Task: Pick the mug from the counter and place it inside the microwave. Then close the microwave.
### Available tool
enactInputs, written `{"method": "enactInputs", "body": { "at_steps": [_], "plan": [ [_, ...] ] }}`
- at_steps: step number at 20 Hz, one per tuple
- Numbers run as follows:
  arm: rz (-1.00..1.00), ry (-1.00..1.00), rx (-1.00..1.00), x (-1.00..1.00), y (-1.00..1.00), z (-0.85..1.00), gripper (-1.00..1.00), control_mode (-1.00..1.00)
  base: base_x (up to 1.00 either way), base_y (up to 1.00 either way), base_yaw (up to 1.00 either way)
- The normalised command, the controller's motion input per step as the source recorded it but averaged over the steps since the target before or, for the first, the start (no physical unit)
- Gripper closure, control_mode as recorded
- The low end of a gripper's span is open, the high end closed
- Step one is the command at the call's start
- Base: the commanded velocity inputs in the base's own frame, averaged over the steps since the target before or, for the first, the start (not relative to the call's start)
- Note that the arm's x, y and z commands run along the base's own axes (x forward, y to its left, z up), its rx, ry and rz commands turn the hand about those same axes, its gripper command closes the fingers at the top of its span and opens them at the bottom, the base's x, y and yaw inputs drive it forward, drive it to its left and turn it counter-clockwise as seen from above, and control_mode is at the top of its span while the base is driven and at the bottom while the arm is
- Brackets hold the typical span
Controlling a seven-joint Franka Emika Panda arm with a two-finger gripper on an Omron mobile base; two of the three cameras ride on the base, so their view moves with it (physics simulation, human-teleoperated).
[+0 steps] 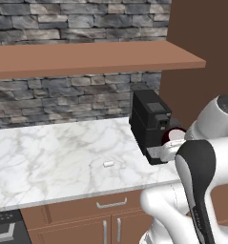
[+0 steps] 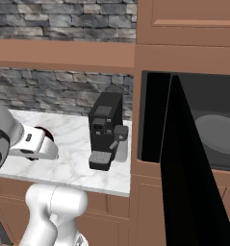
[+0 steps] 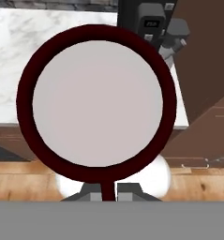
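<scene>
Jaws (image 3: 104,193) clenched on the handle of the dark red mug (image 3: 97,105), carried upright above the worktop (image 1: 53,152) beside the coffee machine (image 2: 106,129), apparently bound for the microwave (image 2: 203,125), whose door (image 2: 188,182) hangs open.

Arm's (image 1: 201,181) folded up pretty tight here, elbow high, white links stacked with the dark joint cover facing the left base camera. Forearm (image 2: 32,144) reaches out level, wrist turned so the hand looks straight down. Gripper (image 3: 104,191) is closed right down, both little fingertips (image 3: 87,191) pinched on the thin handle of the mug (image 3: 97,105), which hangs off them.
</scene>
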Motion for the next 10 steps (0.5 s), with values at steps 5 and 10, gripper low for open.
{"method": "enactInputs", "body": {
  "at_steps": [5, 10],
  "plan": [
    [0.0, -0.1, 0.0, 0.0, -0.02, 0.1, 1.0, -1.0, 0.0, 0.0, 0.0],
    [0.0, -0.1, 0.0, 0.0, -0.02, 0.0, 1.0, -1.0, 0.0, 0.0, 0.0]
  ]
}}
